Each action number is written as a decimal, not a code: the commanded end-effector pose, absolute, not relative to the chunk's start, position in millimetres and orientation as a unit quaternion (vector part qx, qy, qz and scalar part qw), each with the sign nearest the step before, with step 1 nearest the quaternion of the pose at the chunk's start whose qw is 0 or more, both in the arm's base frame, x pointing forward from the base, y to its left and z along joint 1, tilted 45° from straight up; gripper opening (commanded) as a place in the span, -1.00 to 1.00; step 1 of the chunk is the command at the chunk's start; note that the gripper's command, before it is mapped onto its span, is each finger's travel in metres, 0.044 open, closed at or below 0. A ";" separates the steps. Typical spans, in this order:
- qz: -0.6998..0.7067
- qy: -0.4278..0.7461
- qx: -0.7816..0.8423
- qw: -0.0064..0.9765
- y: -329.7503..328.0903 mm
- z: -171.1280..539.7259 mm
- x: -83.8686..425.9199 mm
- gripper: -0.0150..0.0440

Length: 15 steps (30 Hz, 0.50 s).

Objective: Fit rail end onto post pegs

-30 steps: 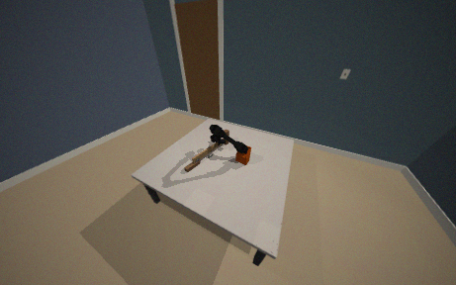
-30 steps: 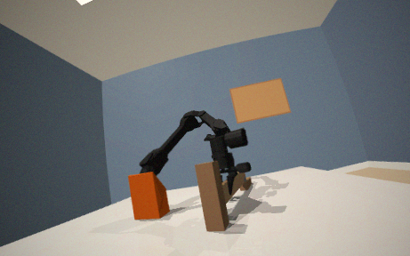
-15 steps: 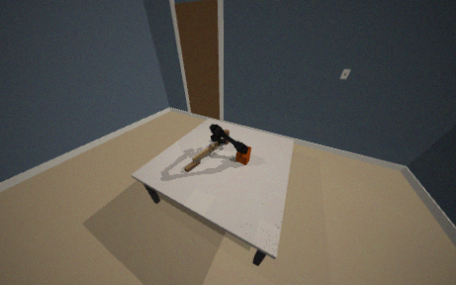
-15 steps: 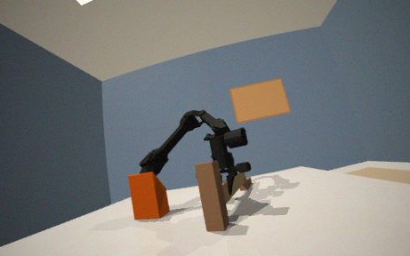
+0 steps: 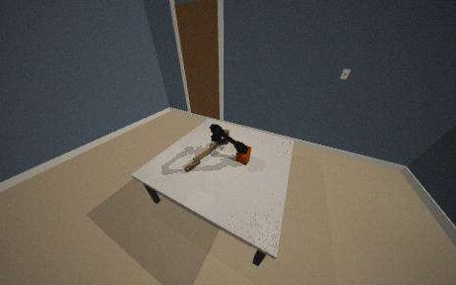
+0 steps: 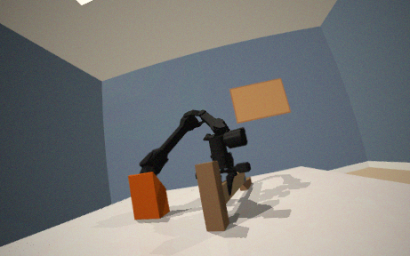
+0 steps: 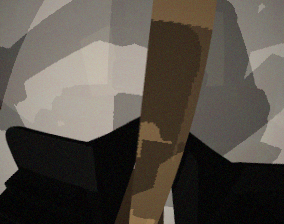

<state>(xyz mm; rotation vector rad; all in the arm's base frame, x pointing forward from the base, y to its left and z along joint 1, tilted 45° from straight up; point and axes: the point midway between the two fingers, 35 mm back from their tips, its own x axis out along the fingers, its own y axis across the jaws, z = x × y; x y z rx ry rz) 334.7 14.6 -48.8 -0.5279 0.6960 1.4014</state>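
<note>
The long wooden rail (image 5: 206, 153) (image 6: 237, 185) (image 7: 175, 65) runs from the low footboard block (image 5: 188, 167) (image 6: 245, 184) toward the short upright wooden post (image 5: 227, 133) (image 6: 213, 197). My gripper (image 5: 218, 143) (image 6: 229, 186) (image 7: 157, 124) points down and is shut on the rail, near its post end. In the wrist view the rail passes between the two black fingers. The rail's far end is at the footboard block; its seating in the bracket is too small to tell. The pegs, the holes and any gap at the post are hidden behind the post and the gripper.
The orange block (image 5: 243, 156) (image 6: 145, 196) stands at the arm's base, beside the post. The arm arches from there over to the rail. All of it stands on the white table (image 5: 197, 195) (image 6: 310, 222), where the arm casts broad shadows around the rail.
</note>
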 end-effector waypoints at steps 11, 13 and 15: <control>0.622 0.310 -0.236 0.679 9.5 -52.5 334.3 -0.49; 0.622 0.310 -0.236 0.679 9.1 -52.9 334.2 -0.49; 0.622 0.310 -0.236 0.679 8.6 -53.3 334.2 -0.49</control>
